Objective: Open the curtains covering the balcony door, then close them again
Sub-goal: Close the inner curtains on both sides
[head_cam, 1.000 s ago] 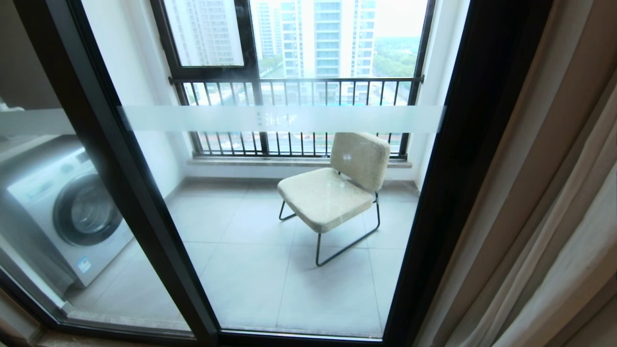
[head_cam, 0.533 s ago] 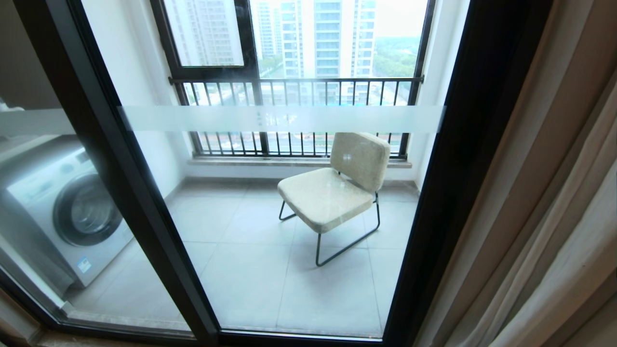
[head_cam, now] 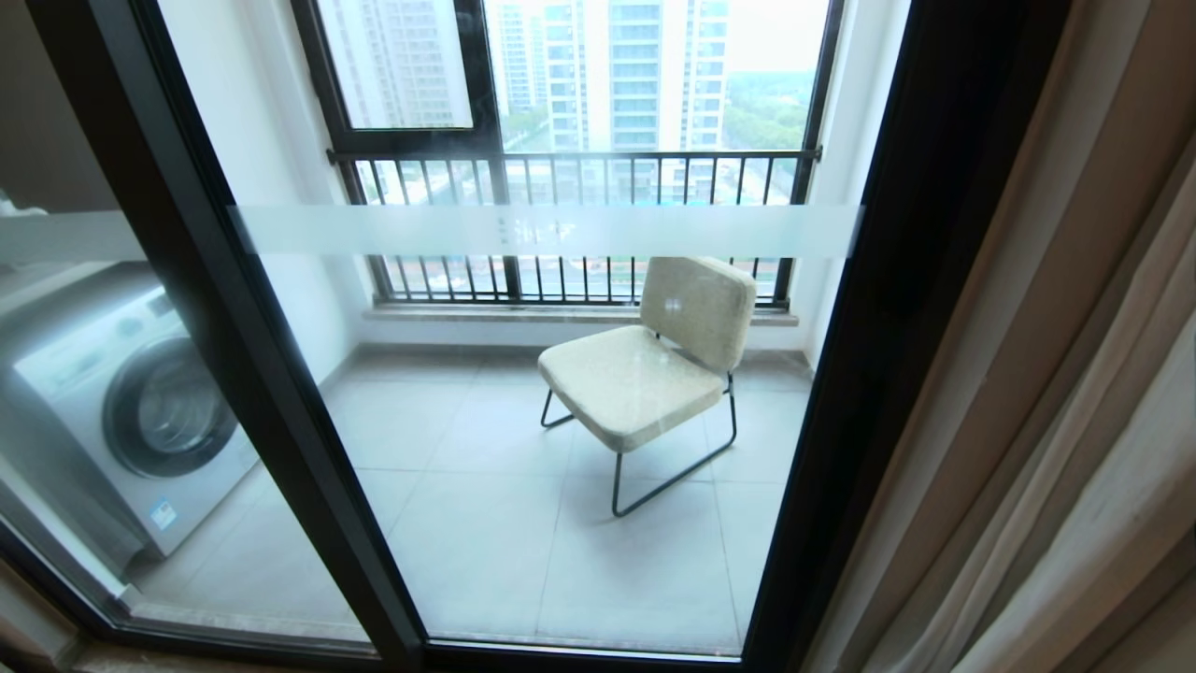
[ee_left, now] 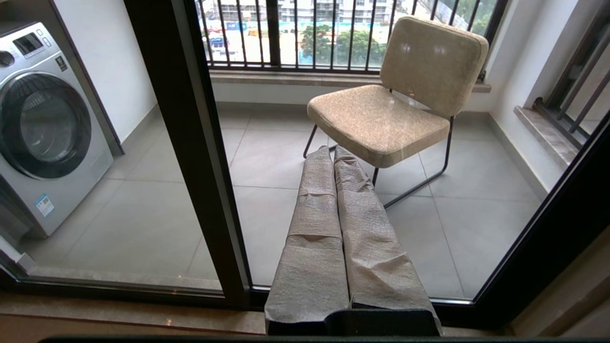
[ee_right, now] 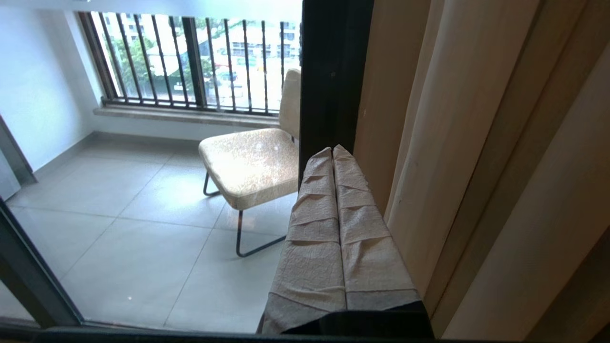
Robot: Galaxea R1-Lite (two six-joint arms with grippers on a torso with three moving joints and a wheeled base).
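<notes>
The cream-beige curtains (head_cam: 1056, 393) hang bunched at the right edge of the head view, leaving the balcony door (head_cam: 523, 393) uncovered: glass panels in black frames with a frosted band (head_cam: 542, 231). Neither arm shows in the head view. In the right wrist view my right gripper (ee_right: 332, 150), its fingers wrapped in grey cloth, is shut with nothing between them, just beside the curtains (ee_right: 452, 157) and in front of the black door frame (ee_right: 333, 71). My left gripper (ee_left: 332, 150) is shut and empty, pointing at the glass near the door's middle frame (ee_left: 190, 143).
Behind the glass stand a beige chair (head_cam: 654, 355) with thin black legs and a washing machine (head_cam: 131, 411) at the left. A black-framed window with railing bars (head_cam: 570, 224) closes the balcony's far side. A stone sill (ee_left: 119, 314) runs along the door's foot.
The head view is the same in all three frames; the curtain folds at the right edge have shifted only slightly.
</notes>
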